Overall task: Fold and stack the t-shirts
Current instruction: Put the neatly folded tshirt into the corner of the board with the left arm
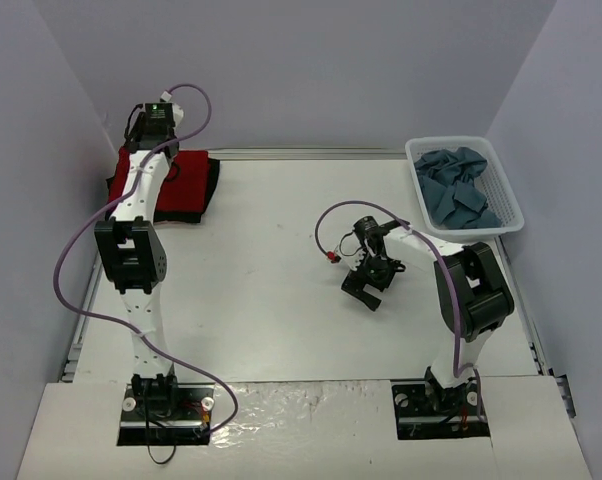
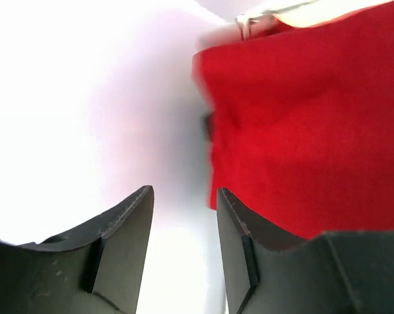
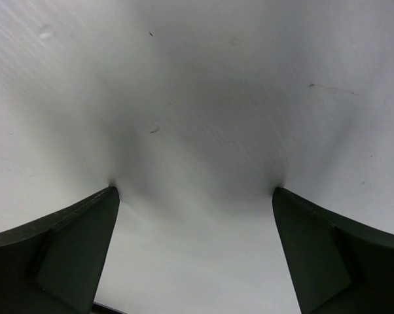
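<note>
A dark red t-shirt (image 1: 188,167) lies folded on top of a black t-shirt (image 1: 207,193) at the table's back left corner. My left arm reaches over this pile. In the left wrist view the left gripper (image 2: 184,196) is open with only bright bare surface in the gap, and the red t-shirt (image 2: 302,124) sits just right of the right finger (image 2: 239,242). Several slate blue-grey t-shirts (image 1: 456,195) lie crumpled in the basket. My right gripper (image 1: 365,288) hangs wide open over the middle of the table, with nothing between its fingers (image 3: 72,248).
The white lattice basket (image 1: 511,205) stands at the back right, against the right wall. Grey walls close in the table on the left, back and right. The right arm's cable with a small red connector (image 1: 332,258) loops left of its wrist.
</note>
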{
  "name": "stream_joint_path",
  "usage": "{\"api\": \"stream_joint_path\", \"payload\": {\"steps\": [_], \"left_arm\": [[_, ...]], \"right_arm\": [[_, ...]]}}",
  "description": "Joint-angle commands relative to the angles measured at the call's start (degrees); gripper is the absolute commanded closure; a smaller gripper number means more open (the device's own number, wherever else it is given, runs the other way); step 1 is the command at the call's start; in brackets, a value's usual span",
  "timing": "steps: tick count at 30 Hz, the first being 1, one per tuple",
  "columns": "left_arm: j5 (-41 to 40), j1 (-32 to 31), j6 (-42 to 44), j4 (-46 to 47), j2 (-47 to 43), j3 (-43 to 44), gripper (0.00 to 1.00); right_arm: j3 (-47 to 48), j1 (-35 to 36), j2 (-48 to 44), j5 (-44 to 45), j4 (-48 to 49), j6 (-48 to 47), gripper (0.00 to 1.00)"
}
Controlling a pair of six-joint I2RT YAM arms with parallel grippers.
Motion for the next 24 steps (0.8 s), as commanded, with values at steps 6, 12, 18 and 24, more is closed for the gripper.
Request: {"api": "stream_joint_path", "payload": {"steps": [6,12,18,24], "left_arm": [[-10.1,3.1,3.1,9.0,-2.6,1.6,0.55],[3.6,3.1,-6.4,-9.1,-8.6,6.5,0.5],[21.6,3.1,-14.6,-20.5,-25.0,-3.0,0.48],[34.1,2.4,-15.2,-2.9,-50.8,-38.3,0.39]], "right_arm": [[-4.1,-2.1,4.2,-4.2,-2.0,0.5,0.0],[-3.2,-1.8,2.0,-5.1,-2.1,0.5,0.0],[0.4,-1.5,-4.4,-5.5,-1.8,1.4,0.0],[4.1,-1.8,-13.9,-3.3,3.3,7.1,0.0]]}}
